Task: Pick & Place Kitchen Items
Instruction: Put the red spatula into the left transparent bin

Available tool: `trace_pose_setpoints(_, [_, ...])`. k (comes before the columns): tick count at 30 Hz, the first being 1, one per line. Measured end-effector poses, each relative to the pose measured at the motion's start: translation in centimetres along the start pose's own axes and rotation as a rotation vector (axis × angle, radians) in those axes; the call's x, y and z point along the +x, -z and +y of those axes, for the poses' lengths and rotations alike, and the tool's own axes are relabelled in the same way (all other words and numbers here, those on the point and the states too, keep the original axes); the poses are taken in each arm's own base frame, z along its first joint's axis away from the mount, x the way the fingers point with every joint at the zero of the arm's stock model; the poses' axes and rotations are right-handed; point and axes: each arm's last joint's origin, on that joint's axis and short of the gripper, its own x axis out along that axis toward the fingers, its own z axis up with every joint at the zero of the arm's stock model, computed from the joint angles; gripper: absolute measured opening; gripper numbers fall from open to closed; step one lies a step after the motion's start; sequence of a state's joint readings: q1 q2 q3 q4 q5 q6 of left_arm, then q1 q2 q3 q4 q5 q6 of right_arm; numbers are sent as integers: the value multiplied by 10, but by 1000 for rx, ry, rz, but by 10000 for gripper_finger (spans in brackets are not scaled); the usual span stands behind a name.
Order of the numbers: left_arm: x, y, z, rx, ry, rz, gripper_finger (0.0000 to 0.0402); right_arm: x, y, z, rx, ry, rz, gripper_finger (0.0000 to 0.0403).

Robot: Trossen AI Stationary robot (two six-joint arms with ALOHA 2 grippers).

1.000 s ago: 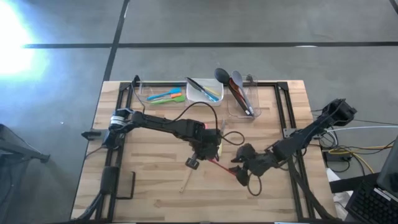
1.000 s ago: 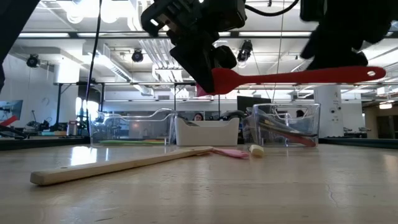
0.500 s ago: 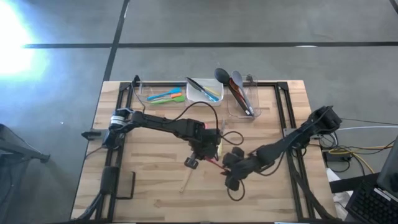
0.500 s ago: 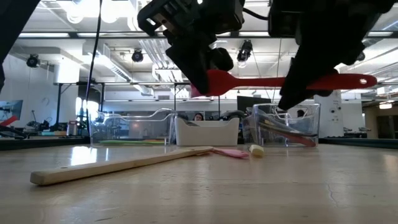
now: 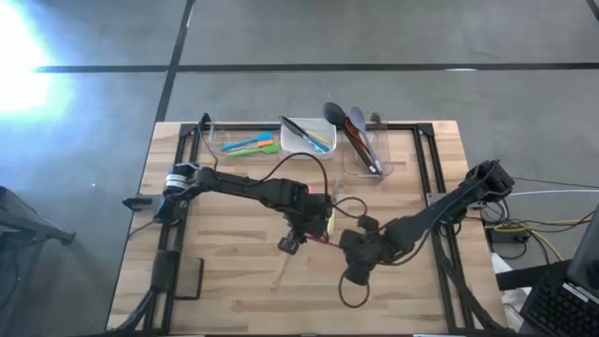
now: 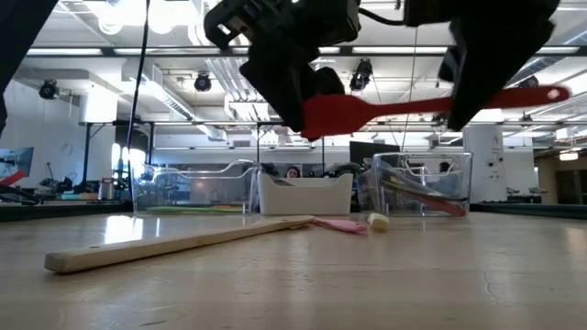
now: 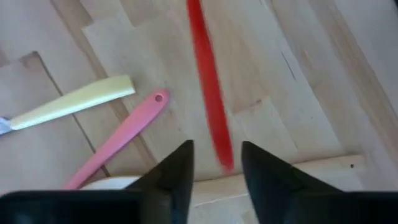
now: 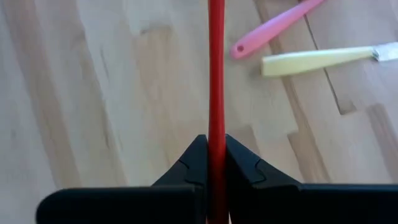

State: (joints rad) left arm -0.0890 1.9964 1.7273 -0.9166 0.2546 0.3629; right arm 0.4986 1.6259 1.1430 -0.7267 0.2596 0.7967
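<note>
Mid-table handover: right gripper clenched on red spatula; left gripper released; next, carry to tubs.

Pale wooden plank counter under me, grey concrete floor beyond it crossed by dark lines, bright glare at far left, open ceiling with pipes and spot lamps, white column far right
</note>
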Motion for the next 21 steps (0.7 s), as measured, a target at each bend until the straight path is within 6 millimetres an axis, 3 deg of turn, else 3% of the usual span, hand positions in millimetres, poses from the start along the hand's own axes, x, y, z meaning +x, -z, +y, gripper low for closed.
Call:
trace_pose_setpoints(6, [-9,0,0,-27,-68,22,210,-28,6,7,13,-13,-1,15])
trace_pose_setpoints(11, [-19,11,-1,-92,-119,113,231,-49,40,9,93,3,-21,15])
trace_pose_setpoints(16, [-21,21,-3,-152,-129,93,225,-62,78,7,176,48,-317,15])
trace_pose_setpoints(21, [-32,31,-5,-175,-178,19,218,-54,99,-4,242,36,-603,15])
